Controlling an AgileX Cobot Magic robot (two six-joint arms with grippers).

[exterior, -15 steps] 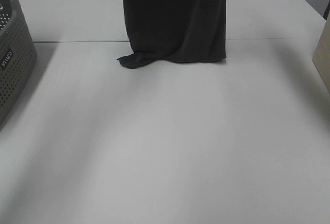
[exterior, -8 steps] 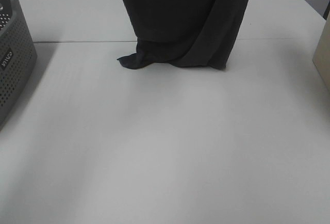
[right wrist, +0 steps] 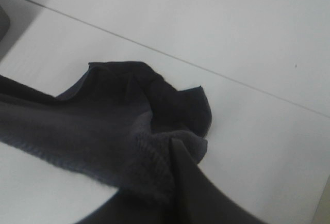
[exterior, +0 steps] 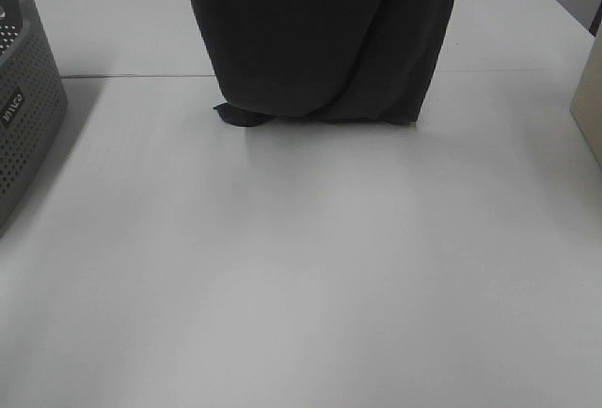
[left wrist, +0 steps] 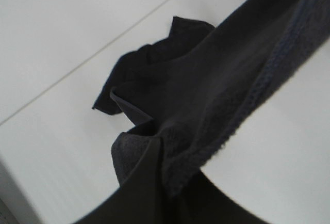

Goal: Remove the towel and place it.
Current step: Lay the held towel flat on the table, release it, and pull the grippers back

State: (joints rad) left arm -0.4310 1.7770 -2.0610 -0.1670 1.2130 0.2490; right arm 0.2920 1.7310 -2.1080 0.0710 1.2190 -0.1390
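The towel [exterior: 320, 41] hangs wider than before, left fingers [left wrist: 136, 195] and right fingers [right wrist: 206, 198] pinching it.

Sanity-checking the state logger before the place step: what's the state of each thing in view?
towel: lifted, hanging in folds, lower end bunched on the table.
left tool: shut on the towel.
right tool: shut on the towel.
grey perforated basket: upright at the left of the high view, apart from the towel; inside not visible.
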